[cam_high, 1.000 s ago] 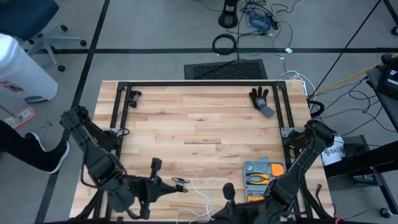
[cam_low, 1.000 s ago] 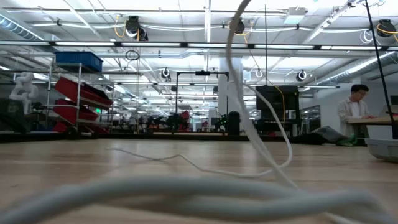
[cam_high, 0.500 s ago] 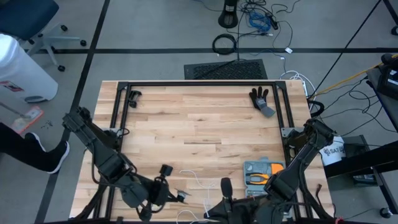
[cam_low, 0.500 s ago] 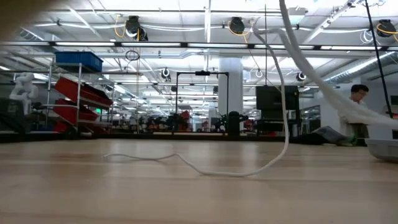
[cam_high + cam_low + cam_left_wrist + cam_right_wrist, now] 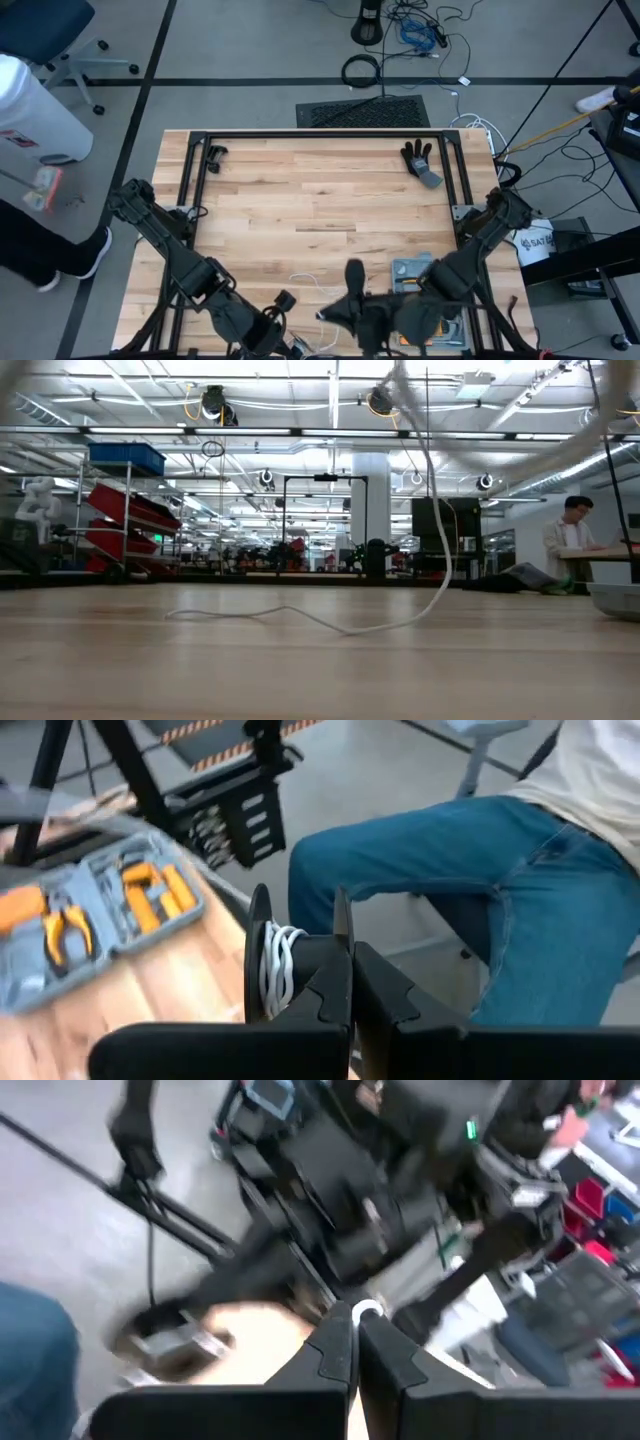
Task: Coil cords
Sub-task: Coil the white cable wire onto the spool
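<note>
2 arms low at the table's (image 5: 320,200) near edge. Grey tool case (image 5: 425,275) beside right arm. Left gripper (image 5: 345,935) jaws clamped on black reel (image 5: 262,965), white cord (image 5: 300,618) wound on it. Right gripper (image 5: 355,1320) jaws closed, pinching cord end; slack trails on table between them.

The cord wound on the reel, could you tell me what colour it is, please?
White. The cord wound on the black reel shows best in the left wrist view.
</note>
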### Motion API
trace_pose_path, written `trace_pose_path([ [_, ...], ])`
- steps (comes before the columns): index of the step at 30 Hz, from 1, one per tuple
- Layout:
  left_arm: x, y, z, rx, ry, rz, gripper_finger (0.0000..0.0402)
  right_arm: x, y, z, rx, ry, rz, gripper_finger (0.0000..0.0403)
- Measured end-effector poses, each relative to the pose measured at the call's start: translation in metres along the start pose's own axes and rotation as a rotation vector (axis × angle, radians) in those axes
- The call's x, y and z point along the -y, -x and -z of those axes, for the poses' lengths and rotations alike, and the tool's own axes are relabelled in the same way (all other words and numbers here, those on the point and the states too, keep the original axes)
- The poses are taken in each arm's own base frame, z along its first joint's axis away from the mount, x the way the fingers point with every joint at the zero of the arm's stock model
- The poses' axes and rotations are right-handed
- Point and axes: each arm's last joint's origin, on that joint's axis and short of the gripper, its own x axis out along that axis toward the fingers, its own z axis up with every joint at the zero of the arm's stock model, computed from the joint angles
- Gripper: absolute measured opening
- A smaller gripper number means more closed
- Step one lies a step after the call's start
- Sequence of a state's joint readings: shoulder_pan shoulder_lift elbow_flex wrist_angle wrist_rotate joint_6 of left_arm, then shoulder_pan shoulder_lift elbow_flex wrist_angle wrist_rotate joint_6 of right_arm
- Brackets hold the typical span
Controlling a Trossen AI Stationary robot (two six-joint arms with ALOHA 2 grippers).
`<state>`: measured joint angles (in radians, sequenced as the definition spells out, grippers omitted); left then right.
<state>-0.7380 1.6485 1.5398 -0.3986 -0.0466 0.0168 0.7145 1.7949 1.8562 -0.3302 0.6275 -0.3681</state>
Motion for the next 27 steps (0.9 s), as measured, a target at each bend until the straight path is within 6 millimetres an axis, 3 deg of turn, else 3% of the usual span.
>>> trace_pose_path([
  [8,0.012,0.001,-0.009,0.098,-0.119,0.081,0.0002,0.036,0.006,0.013,-0.115,-0.065,0.025,0.0000],
  [15,0.013,0.001,-0.008,0.093,-0.124,0.090,0.0002,0.029,0.021,0.011,-0.140,-0.082,-0.030,0.0000],
  [27,-0.013,-0.015,-0.001,0.051,-0.075,0.026,0.0002,0.035,0.038,-0.023,0.176,-0.057,-0.092,0.0000],
])
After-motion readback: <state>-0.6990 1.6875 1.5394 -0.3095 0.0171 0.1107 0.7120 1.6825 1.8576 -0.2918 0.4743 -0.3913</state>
